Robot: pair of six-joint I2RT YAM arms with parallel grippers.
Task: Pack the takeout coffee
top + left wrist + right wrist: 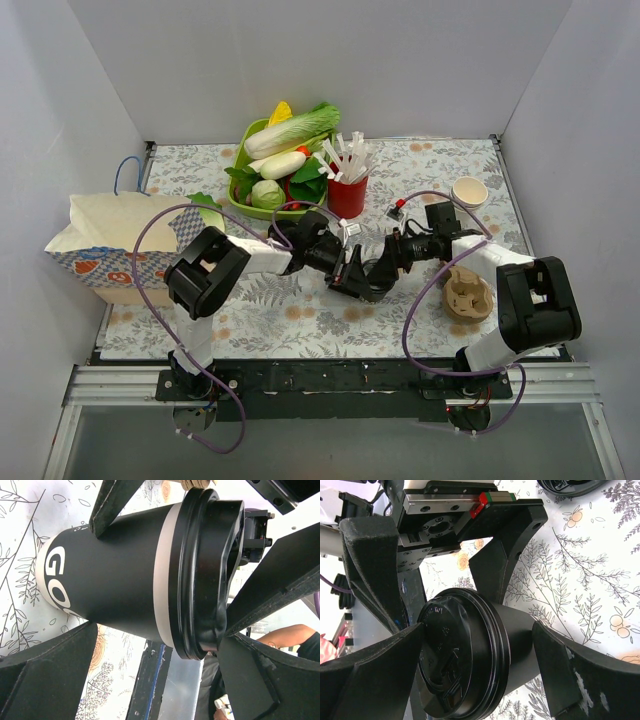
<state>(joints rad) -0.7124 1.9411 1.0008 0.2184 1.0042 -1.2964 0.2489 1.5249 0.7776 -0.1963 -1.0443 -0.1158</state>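
Left wrist view shows the takeout coffee [115, 575], lid on, between the wide-spread fingers of the left pincer [159, 632]. The right pincer [477, 630] also stands apart around it, and neither plainly clamps it. The cup sits over the middle of the surface [300, 310], well apart from the paper bag [100, 240], so I judge the packing barely begun.

Black takeout coffee [115, 575], white band below its black lid [200, 580], white lettering! The tablecloth [300, 315] is white with grey leaf sprigs and orange blossoms. Straw holder [347, 197]: red.
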